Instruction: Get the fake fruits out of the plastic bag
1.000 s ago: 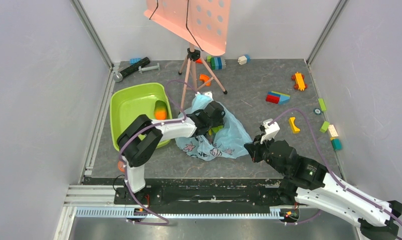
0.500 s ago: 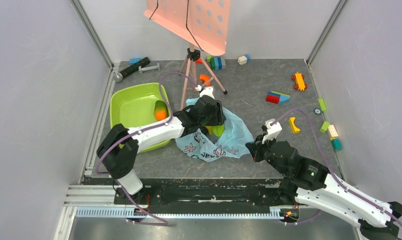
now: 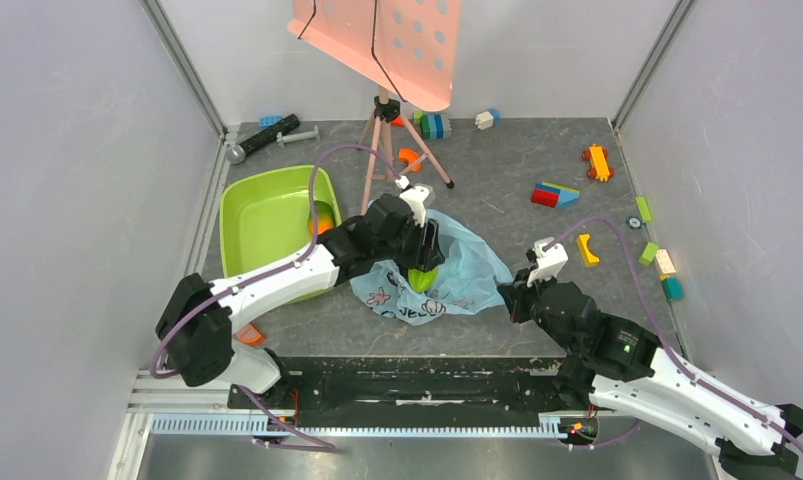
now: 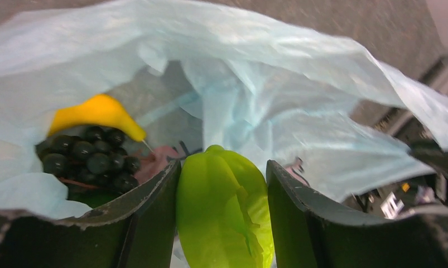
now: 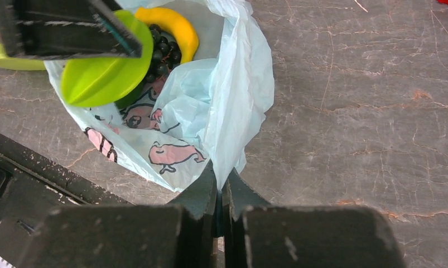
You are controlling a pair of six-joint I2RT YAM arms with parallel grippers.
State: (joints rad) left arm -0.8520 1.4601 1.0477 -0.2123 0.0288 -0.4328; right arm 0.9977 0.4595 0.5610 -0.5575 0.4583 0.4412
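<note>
Stretching out flatter than a second ago, the left arm is swinging its elbow toward the near left. Its left gripper (image 3: 423,258) is now hanging over the mouth of the plastic bag (image 3: 469,262), just right of the lime-green tub (image 3: 262,215). The bag is lying crumpled at mid-table. The right gripper (image 5: 220,187) is pinching its near right edge with fingers fully closed, seemingly anchoring the thin film so it is not dragged along as fruit comes out. The left fingers are clamping a ribbed green fruit (image 4: 221,212) from both sides, and it appears to be rising above the opening. Other fake fruits are lying inside the bag: a yellow banana (image 4: 96,110) and, touching it, a dark grape cluster (image 4: 90,157). One orange fruit (image 3: 322,214) is already sitting in the tub.
</note>
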